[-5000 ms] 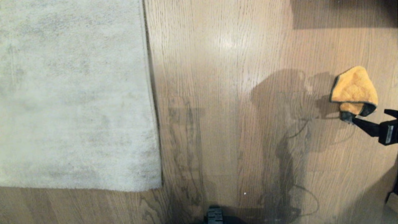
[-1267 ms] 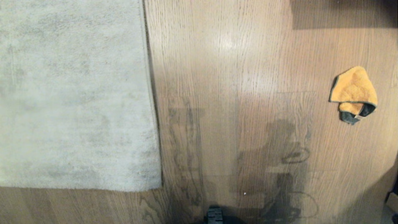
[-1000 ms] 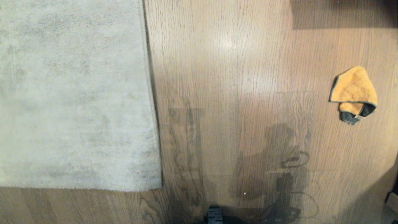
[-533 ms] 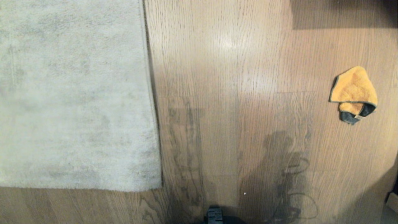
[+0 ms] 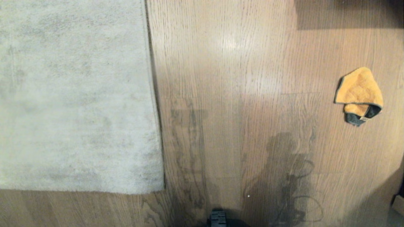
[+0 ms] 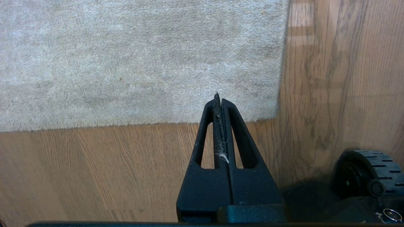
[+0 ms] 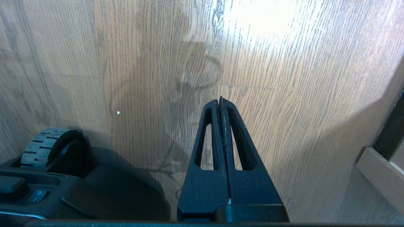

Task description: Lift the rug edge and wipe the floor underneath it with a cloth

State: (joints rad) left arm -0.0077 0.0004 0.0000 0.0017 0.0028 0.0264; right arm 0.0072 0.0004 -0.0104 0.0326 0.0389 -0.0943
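Where fluffy cloth (image 5: 359, 91) crumples, grained floor (image 5: 240, 78), short-pile rug edge (image 5: 154, 132)

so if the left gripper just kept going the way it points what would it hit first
Probably the rug edge: the shut left gripper points at the rug's corner area, with a strip of bare floor below. Depth is unclear.

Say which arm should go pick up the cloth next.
Right, probably. The cloth lies loose on the floor at the robot's right, far from the rug edge. The right pincer is shut and empty; the left pincer hangs over the rug corner.
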